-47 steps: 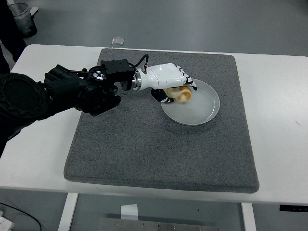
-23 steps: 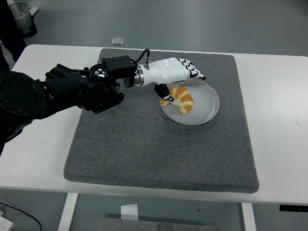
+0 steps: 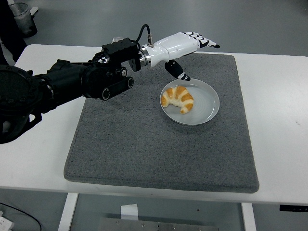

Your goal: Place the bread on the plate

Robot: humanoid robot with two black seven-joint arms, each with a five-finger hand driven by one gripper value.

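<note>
Resting on the white plate atop the grey mat, the croissant lies free; the left hand hovers above, fingers extended, empty.

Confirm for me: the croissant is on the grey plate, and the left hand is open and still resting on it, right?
Not quite. The croissant does lie on the grey plate, and the left hand is open, but it is not resting on the croissant. The head view shows the hand lifted clear, up and behind the plate over the grey mat, touching nothing.
</note>
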